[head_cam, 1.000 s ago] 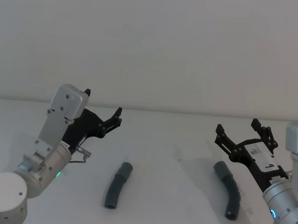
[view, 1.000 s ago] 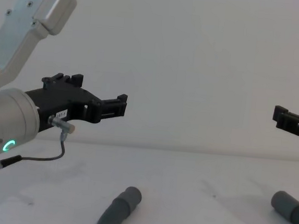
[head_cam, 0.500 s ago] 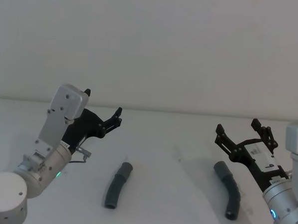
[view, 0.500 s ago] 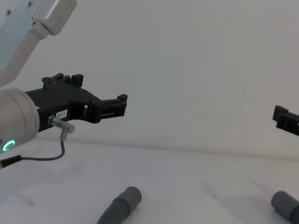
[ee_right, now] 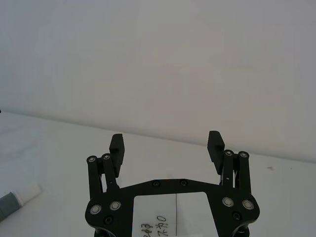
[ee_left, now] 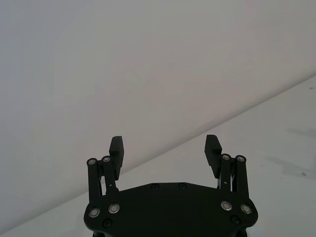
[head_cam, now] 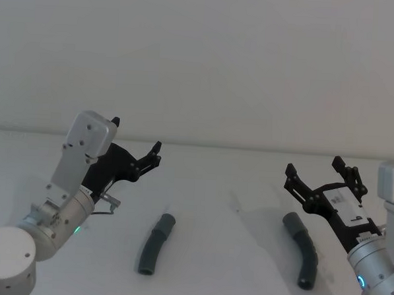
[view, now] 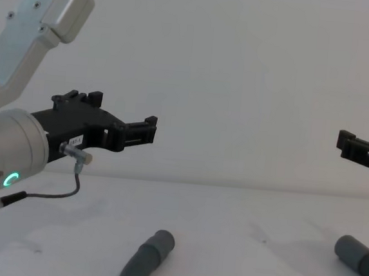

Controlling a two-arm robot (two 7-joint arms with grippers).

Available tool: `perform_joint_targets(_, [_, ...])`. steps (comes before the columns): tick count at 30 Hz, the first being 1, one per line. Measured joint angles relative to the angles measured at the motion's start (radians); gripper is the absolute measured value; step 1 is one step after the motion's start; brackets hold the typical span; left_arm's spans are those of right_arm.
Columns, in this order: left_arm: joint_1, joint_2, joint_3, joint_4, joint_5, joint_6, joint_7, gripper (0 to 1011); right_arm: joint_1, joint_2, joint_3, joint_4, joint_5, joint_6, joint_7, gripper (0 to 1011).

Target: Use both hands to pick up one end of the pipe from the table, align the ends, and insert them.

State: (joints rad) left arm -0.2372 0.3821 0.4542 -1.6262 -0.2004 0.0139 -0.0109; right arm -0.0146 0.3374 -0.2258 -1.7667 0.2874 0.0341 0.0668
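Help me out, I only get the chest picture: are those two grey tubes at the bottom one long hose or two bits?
Observer: The head view shows two separate short curved pieces, the left piece and the right piece, lying apart on the table.
Operator: And the black claws, open or closed?
Observer: The wrist views show the left gripper and the right gripper both wide open and empty.
Operator: Anything else I'm missing?
Observer: The right wrist view shows a narrower white tip on one grey end. I cannot tell which piece it belongs to.
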Motion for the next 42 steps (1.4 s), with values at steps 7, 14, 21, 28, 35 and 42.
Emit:
perform_joint_targets(7, [0.0, 0.0, 0.0, 0.0, 0.0, 0.0, 0.0, 1001, 0.0, 0.0, 0.0, 0.0, 0.0, 0.0, 0.0, 1001])
perform_joint_targets(14, [0.0, 0.0, 0.0, 0.0, 0.0, 0.0, 0.0, 1001, 0.0, 0.0, 0.0, 0.0, 0.0, 0.0, 0.0, 1001])
perform_joint_targets(21, [0.002, 0.003, -0.002, -0.008, -0.001, 0.008, -0.003, 1001, 0.0, 0.0, 0.0, 0.0, 0.0, 0.0, 0.0, 1002])
perform_joint_targets(28, [0.015, 0.025, -0.012, -0.05, -0.023, 0.066, -0.032, 1001, 0.0, 0.0, 0.0, 0.0, 0.0, 0.0, 0.0, 1001])
perform_joint_targets(35, [0.041, 0.063, -0.029, -0.119, -0.06, 0.159, -0.07, 1001, 0.0, 0.0, 0.0, 0.0, 0.0, 0.0, 0.0, 1001])
perform_joint_targets(42, [0.069, 0.105, -0.05, -0.194, -0.11, 0.275, -0.116, 1001, 0.0, 0.0, 0.0, 0.0, 0.0, 0.0, 0.0, 1002])
